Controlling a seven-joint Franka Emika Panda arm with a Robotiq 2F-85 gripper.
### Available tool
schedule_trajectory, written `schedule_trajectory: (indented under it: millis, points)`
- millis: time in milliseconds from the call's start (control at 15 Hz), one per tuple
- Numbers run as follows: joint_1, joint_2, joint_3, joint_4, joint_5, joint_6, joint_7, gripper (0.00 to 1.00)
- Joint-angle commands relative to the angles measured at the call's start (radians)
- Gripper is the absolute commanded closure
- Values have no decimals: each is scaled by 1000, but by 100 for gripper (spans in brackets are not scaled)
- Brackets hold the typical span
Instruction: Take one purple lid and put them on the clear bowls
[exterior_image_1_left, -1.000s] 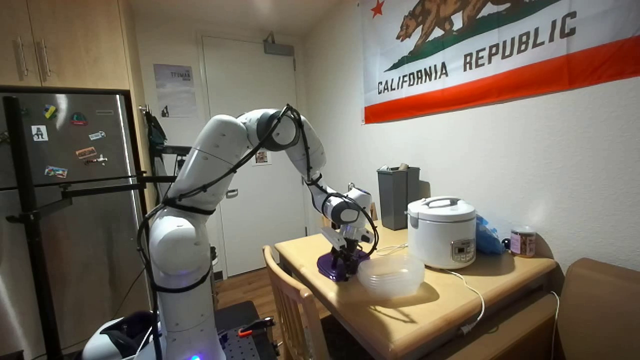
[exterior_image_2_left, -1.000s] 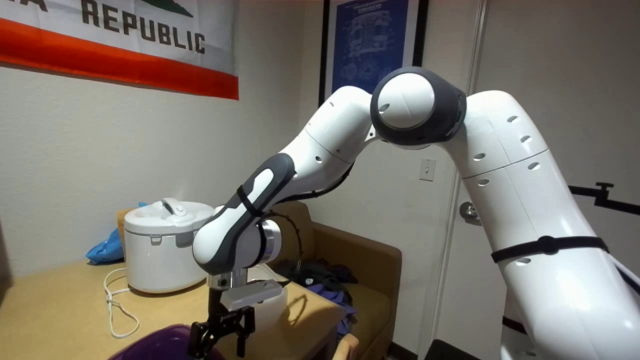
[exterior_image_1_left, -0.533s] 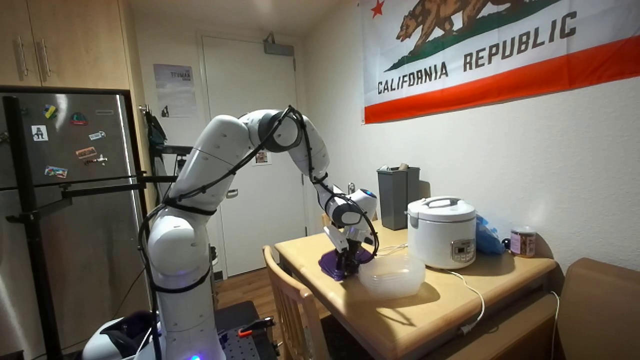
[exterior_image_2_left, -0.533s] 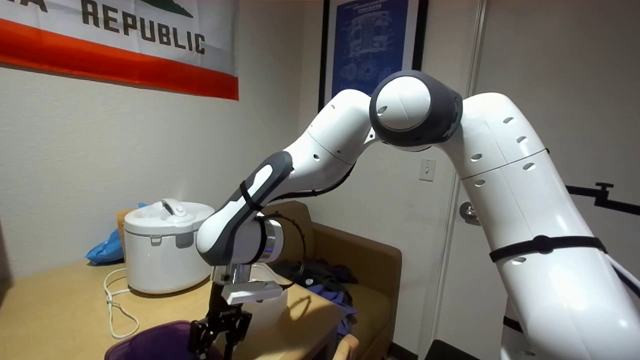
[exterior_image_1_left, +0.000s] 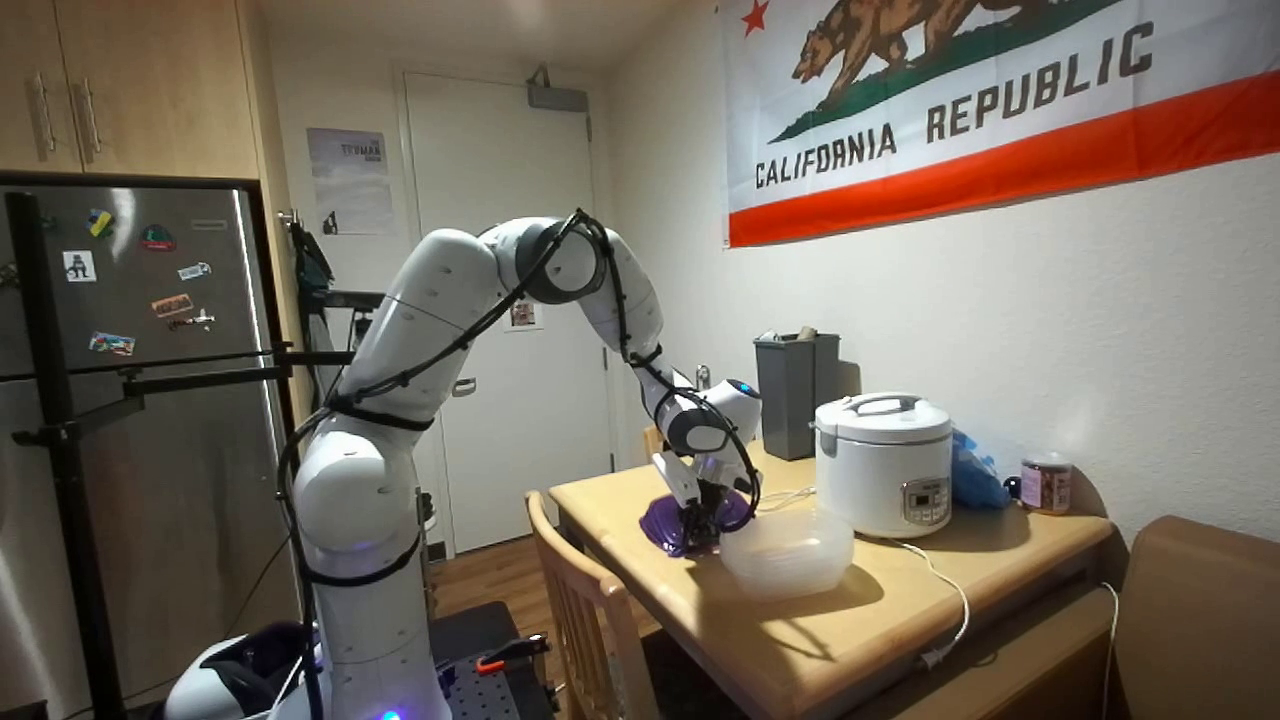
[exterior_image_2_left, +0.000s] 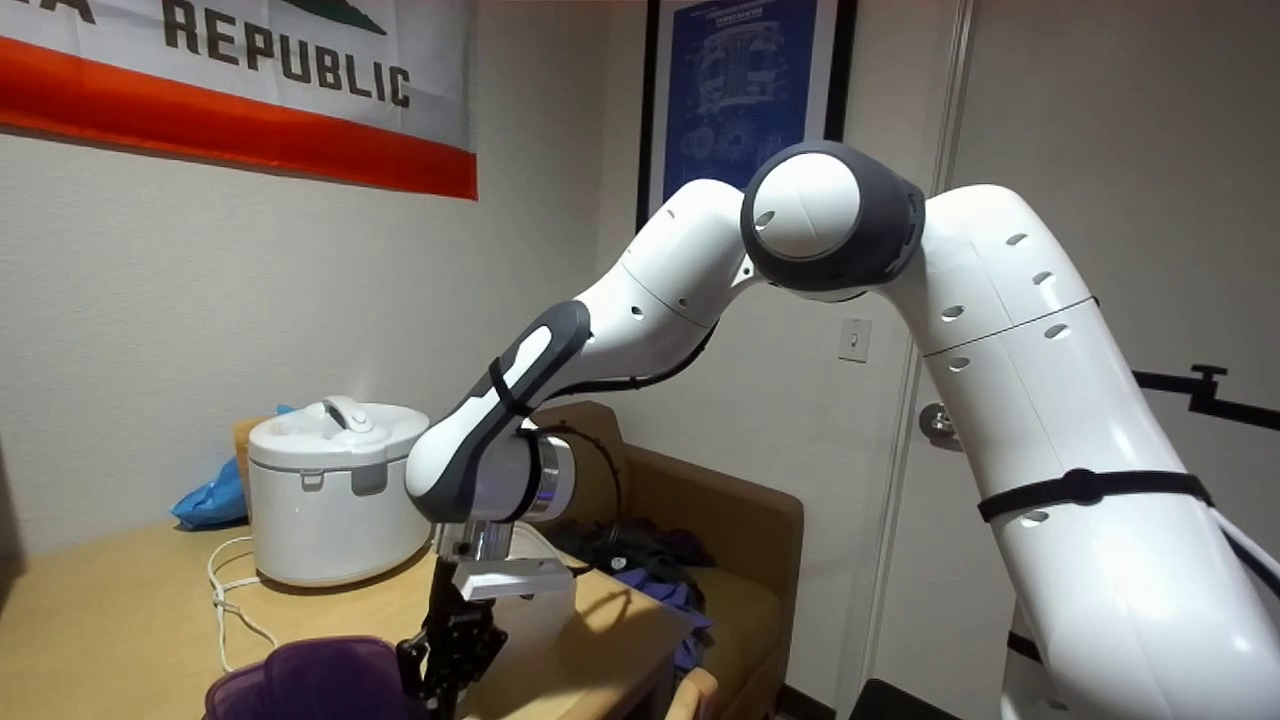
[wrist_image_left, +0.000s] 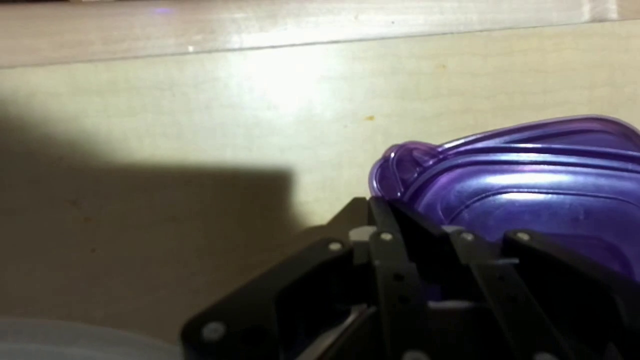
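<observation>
Several purple lids lie on the table beside the clear bowls (exterior_image_1_left: 786, 562). The uppermost purple lid (wrist_image_left: 520, 215) sits askew over another lid (wrist_image_left: 592, 124), and in an exterior view this top lid (exterior_image_2_left: 335, 680) stands out from those beneath. My gripper (wrist_image_left: 371, 200) has its fingertips together at the lid's near corner; the thin rim runs in between them, partly hidden by the black fingers. The nested translucent bowls (exterior_image_2_left: 538, 615) are partly behind the gripper in an exterior view, and only a pale rim (wrist_image_left: 75, 342) shows at the wrist view's lower left.
The white rice cooker (exterior_image_1_left: 884, 465) stands behind the bowls, its white cord (exterior_image_1_left: 945, 580) trailing over the table. A grey bin (exterior_image_1_left: 788, 395), blue bag (exterior_image_1_left: 975, 470) and jar (exterior_image_1_left: 1046, 484) line the wall side. A wooden chair (exterior_image_1_left: 585, 600) stands at the table's near edge (wrist_image_left: 300, 30).
The gripper has gone from open to shut at the lids. The top purple lid has shifted and tilted against the others. My wrist has moved slightly toward the bowls.
</observation>
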Motion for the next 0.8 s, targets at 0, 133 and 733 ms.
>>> schedule_trajectory:
  millis: [0, 133, 733]
  points:
    - [-10, -17, 14, -27, 18, 21, -32, 99]
    - [-9, -21, 12, -31, 16, 21, -30, 99]
    - [-74, -13, 90, -56, 150, 140, -202, 24]
